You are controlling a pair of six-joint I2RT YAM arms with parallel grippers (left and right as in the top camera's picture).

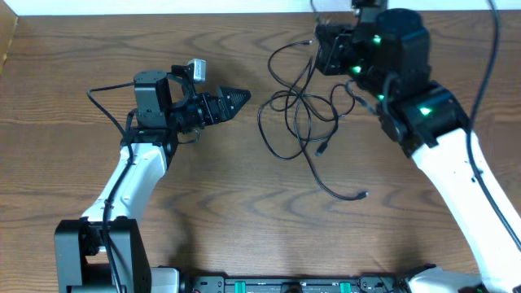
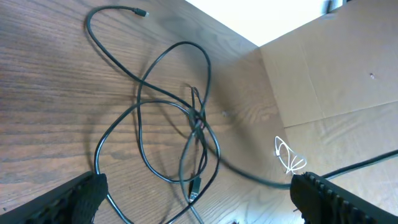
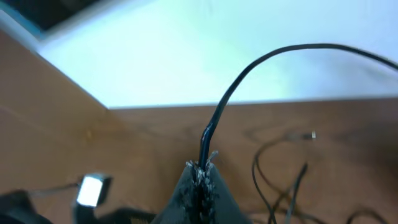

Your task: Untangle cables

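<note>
Cable tangle (image 1: pixel 303 104): lying looped on wooden table (image 1: pixel 244 195).
Left gripper (image 1: pixel 238 98): hovering wide open beside the tangle.
Right gripper (image 3: pixel 202 180): pinching one black cable (image 3: pixel 311 45).

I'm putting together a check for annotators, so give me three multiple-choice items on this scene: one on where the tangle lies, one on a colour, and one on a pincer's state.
1. Where does the cable tangle lie?
A) on the table, between the left pincer and the right pincer
B) in the table's far left corner
C) draped over the left pincer

2. What colour is the cable in the right pincer?
A) white
B) black
C) red

3. How is the left pincer?
A) shut on a plug
B) shut, empty
C) open, empty

Answers:
1 A: the overhead view shows the loops on the wood between both pincers.
2 B: the right wrist view shows a black cord clamped in it.
3 C: the left wrist view shows its fingers wide apart, holding nothing.
</note>
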